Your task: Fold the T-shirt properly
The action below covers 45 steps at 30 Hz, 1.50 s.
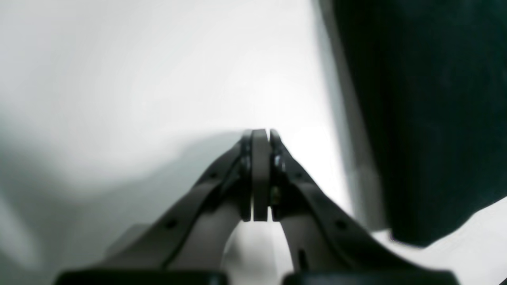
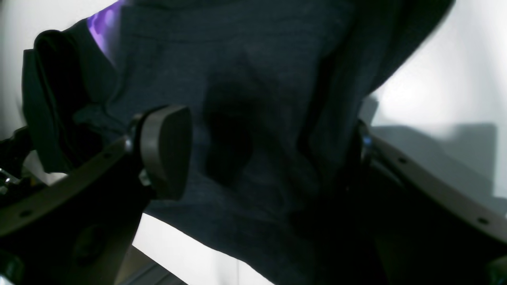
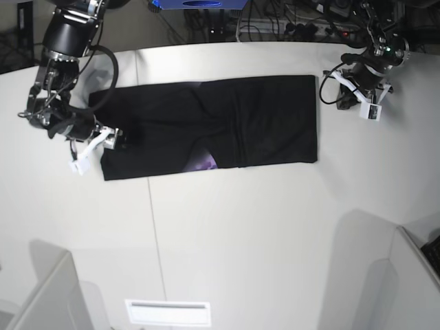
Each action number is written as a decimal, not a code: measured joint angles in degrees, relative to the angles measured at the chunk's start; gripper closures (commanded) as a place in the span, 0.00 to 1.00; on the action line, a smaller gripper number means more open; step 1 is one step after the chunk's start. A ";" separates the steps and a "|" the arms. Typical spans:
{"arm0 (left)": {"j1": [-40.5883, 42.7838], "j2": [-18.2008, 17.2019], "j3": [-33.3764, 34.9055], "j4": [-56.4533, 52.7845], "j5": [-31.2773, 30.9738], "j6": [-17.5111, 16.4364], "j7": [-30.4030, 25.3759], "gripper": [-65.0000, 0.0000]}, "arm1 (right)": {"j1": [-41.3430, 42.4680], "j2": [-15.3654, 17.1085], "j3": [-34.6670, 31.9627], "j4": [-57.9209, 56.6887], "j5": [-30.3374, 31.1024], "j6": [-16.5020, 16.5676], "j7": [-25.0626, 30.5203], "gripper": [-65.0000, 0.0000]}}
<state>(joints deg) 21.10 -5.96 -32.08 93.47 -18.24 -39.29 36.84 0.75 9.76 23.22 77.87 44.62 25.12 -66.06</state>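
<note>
The black T-shirt lies on the white table as a long flat band, with a bit of purple print showing at its front edge. My right gripper is at the band's left end. In the right wrist view it is open, dark cloth fills the space between the fingers, and the cloth hides much of the right finger. My left gripper sits just off the shirt's right edge. Its fingers are shut on nothing, with the shirt to their right.
Cables and equipment crowd the table's far edge. White partition panels stand at the front left and front right. A seam runs across the tabletop toward the front.
</note>
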 measured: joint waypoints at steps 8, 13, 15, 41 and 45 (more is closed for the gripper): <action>-0.98 1.01 8.13 -0.07 -0.87 3.43 -0.81 1.00 | -0.37 -0.81 -0.07 0.00 0.00 0.28 0.15 0.36; -2.64 1.01 10.12 -0.44 -0.52 4.39 -0.24 1.00 | -0.66 -0.81 -0.17 -0.37 -0.94 0.31 0.07 0.66; -3.19 0.96 10.10 -1.40 -1.27 4.57 -0.50 1.00 | -0.94 -0.81 -0.26 -0.48 -1.33 0.31 0.55 0.82; -2.99 0.57 18.51 -1.40 -1.49 4.72 -1.55 1.00 | -2.21 -1.18 -15.65 20.96 -3.23 -10.25 0.28 1.00; -2.97 0.48 18.34 -1.40 -1.49 4.74 -1.53 1.00 | -3.50 -1.95 -18.27 24.90 -3.39 -13.55 0.07 1.00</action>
<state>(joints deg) 18.13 -5.48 -13.74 92.07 -19.73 -34.54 35.31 -2.74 7.81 4.95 102.76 41.23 11.57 -66.00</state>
